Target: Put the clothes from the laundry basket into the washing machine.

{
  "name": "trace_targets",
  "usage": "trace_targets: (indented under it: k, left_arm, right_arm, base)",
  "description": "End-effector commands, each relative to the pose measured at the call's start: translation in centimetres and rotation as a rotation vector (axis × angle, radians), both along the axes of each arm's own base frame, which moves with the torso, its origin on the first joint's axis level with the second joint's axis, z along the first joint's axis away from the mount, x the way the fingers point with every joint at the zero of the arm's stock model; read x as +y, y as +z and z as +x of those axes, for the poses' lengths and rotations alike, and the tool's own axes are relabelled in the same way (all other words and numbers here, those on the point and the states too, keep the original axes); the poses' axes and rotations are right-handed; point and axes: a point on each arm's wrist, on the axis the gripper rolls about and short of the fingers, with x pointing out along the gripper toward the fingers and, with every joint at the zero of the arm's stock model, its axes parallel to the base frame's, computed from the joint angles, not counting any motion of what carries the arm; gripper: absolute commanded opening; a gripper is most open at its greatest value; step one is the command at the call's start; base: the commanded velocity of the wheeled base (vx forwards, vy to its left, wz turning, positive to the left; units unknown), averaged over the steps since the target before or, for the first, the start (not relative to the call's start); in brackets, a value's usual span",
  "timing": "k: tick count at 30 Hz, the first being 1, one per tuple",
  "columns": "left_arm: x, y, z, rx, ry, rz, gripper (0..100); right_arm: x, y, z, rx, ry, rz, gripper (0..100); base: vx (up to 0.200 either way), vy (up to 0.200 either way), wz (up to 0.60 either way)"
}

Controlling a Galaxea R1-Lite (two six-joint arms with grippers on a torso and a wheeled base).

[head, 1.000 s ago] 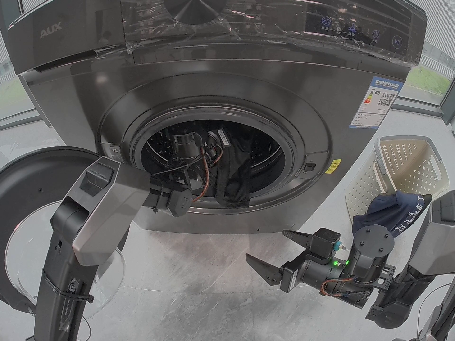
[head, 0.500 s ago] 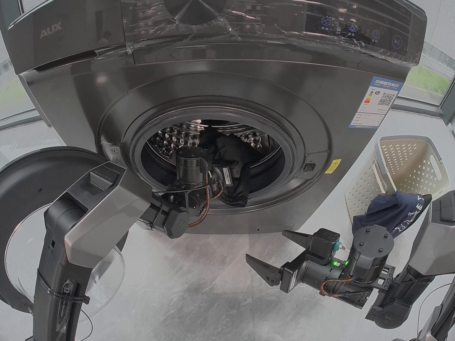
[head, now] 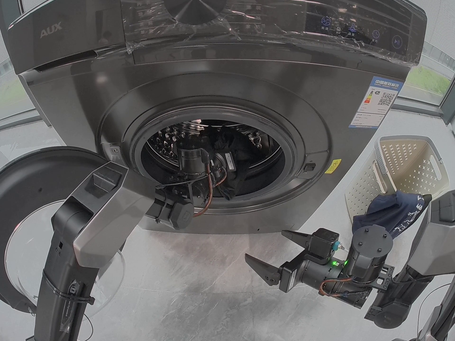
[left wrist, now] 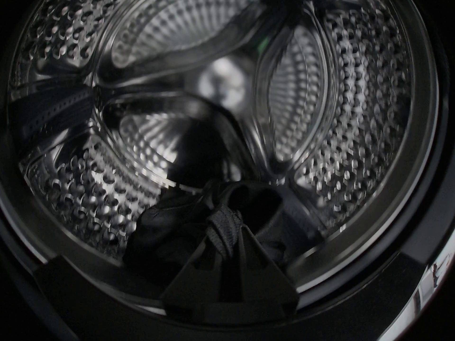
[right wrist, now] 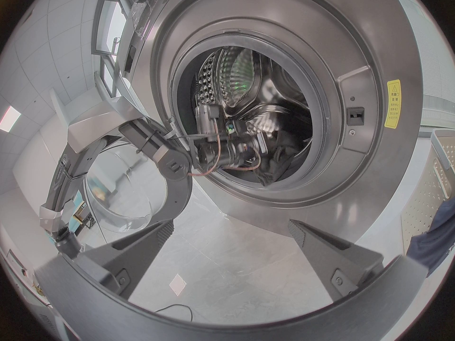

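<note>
The left end effector (left wrist: 232, 237) sits inside the mouth of the washing machine (head: 213, 76), fingers clamped on a black garment (left wrist: 166, 228). The garment is bunched low in the perforated steel drum (left wrist: 308, 95), just behind its front rim. The machine's round door (head: 28, 190) stands wide open on the robot's left. In front of the machine, the right end effector (head: 265, 245) hangs low over the grey floor (head: 199, 280), jaws spread wide and holding nothing. At the machine's right side the cream basket (head: 412, 162) stands upright, its opening facing up. A navy garment (head: 393, 211) spills over the basket's near edge, close beside the right arm and well apart from the drum.
</note>
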Motion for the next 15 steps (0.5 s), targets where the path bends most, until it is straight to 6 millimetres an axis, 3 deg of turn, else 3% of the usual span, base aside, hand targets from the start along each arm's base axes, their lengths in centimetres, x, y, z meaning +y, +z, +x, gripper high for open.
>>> trace_targets:
  k: [1, 4, 15]
  left_arm:
    - [0.0, 2.0, 2.5, -0.151, 0.060, -0.103, 0]
    - [0.1, 3.1, 3.2, -0.224, 0.092, -0.149, 0]
    - [1.1, 2.6, 4.0, -0.234, 0.139, -0.149, 0]
  right_arm:
    - [0.1, -0.2, 0.1, 0.005, 0.000, -0.004, 100]
    - [0.1, -0.3, 0.1, 0.006, 0.000, -0.005, 100]
    - [0.2, -0.4, 0.0, 0.010, 0.005, -0.009, 100]
  base:
    - [0.000, 0.000, 0.00]
    - [0.000, 0.000, 0.00]
    - [0.000, 0.000, 0.00]
